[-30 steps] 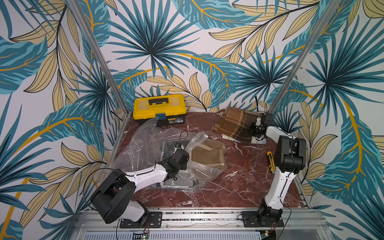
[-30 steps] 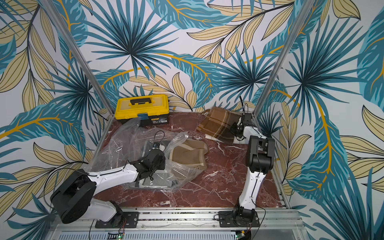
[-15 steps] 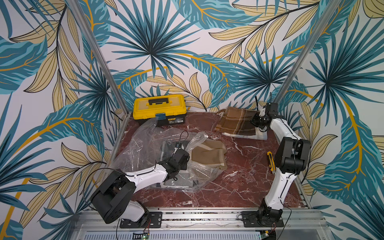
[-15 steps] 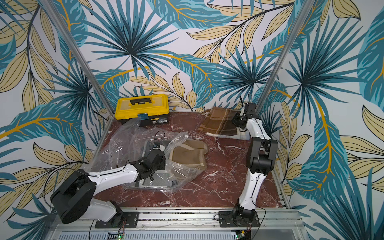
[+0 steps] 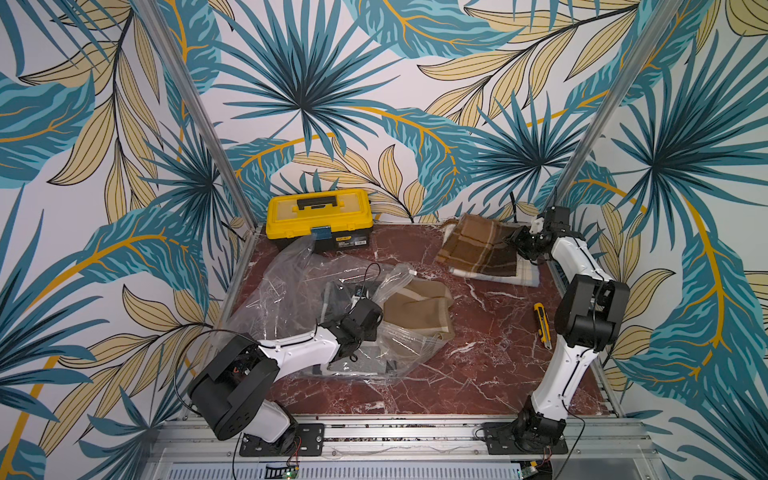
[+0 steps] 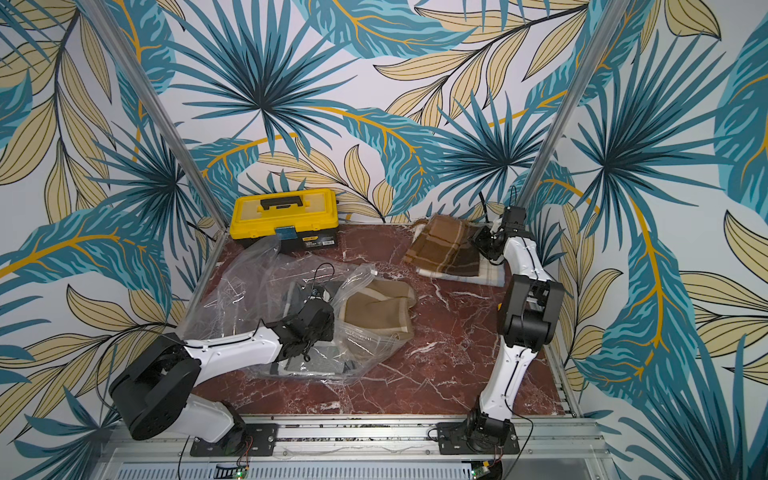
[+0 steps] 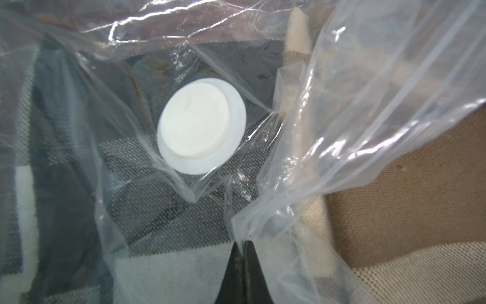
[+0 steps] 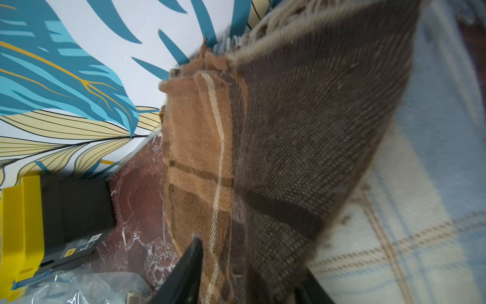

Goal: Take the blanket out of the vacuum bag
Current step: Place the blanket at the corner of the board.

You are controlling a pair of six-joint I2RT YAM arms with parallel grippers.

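At about 9 o'clock on the red marble table (image 5: 478, 374), the crinkled clear plastic vacuum bag (image 5: 286, 291) is spread, and a grey checked blanket (image 7: 163, 263) is seen inside it beneath the round white valve (image 7: 201, 126). A fold of its film is pinched by the left end effector (image 7: 242, 244), whose jaws are pressed together. Near the centre, a tan knitted blanket (image 5: 415, 311) lies half out of the bag's mouth. At 1 o'clock, the right end effector (image 8: 249, 265) is spread around a brown plaid blanket (image 5: 478, 245). Should the pinched film slip or tear, the bag would likely be dragged along with the next blanket pulled.
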